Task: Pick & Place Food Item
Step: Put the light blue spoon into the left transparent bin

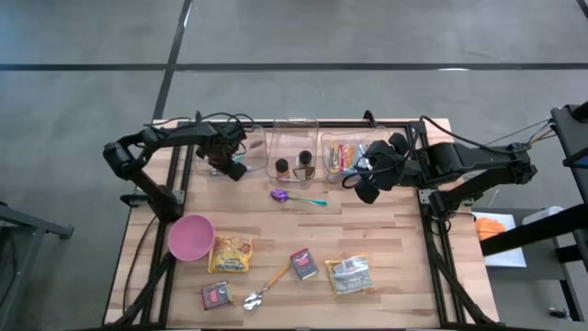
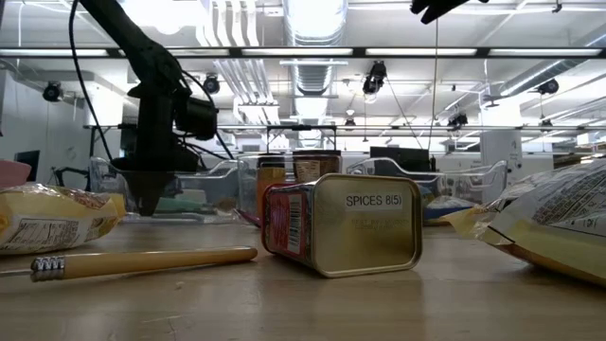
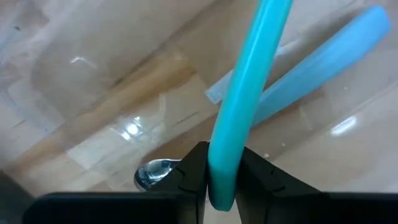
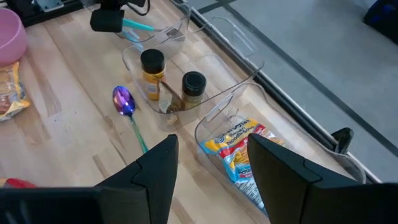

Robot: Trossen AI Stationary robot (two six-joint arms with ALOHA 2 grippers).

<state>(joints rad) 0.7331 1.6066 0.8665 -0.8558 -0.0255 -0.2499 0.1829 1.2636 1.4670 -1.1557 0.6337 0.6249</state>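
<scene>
Left pincer (image 3: 222, 180) clamped on teal utensil handle (image 3: 249, 93), over clear bin (image 1: 241, 147), right pincer (image 4: 208, 168) apart, empty

Two dark jointed arms, loose black cables along each; matte black angular fingers (image 4: 155, 171), boxy wrist housings

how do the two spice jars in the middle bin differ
The yellow spice jar has yellow contents; the dark spice jar has dark brown contents. The yellow one stands closer to the left arm's bin, the dark one closer to the snack-packet bin. Both stand upright with black lids.
</scene>
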